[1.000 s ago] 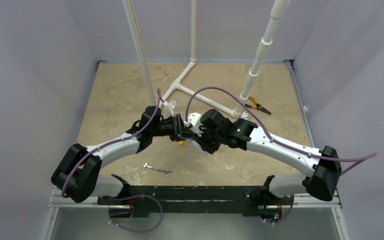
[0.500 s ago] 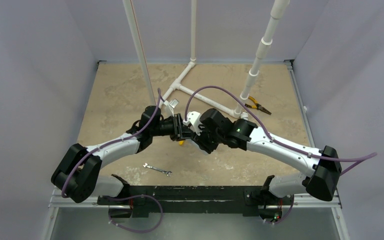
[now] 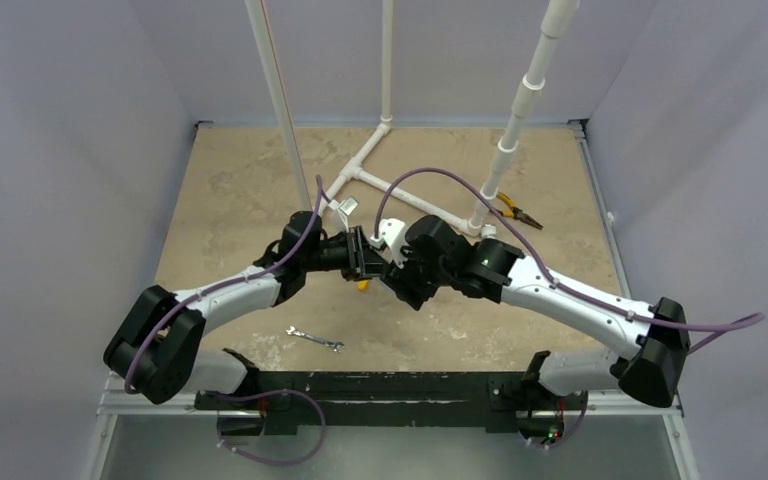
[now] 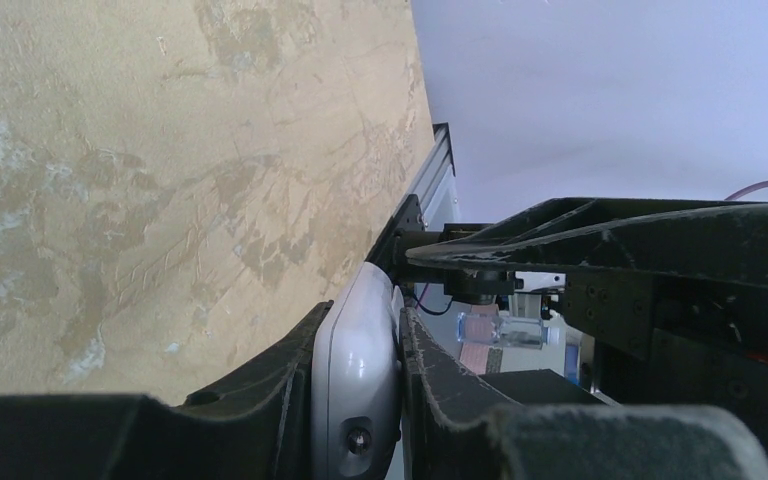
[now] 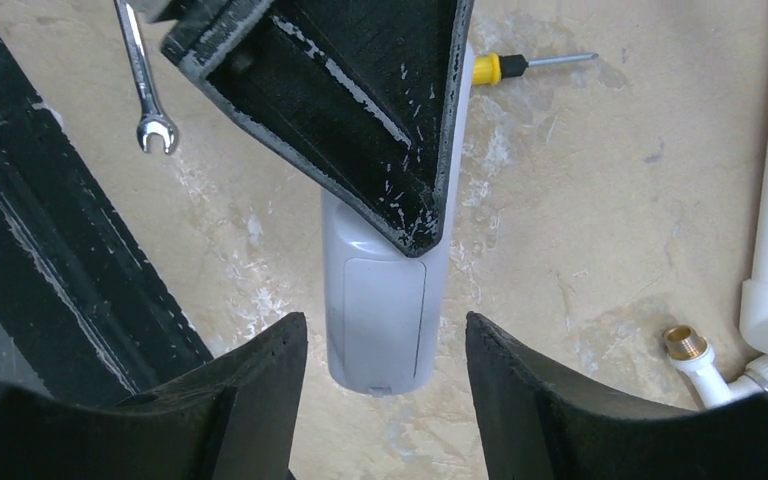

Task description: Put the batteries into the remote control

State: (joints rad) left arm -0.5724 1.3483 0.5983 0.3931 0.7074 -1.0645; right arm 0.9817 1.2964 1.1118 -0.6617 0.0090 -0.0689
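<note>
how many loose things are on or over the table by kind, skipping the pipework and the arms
remote control: 1
wrench: 1
pliers: 1
screwdriver: 1
total: 4

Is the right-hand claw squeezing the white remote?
No: the right gripper stands open around the remote, table showing in the gap on each side.
</note>
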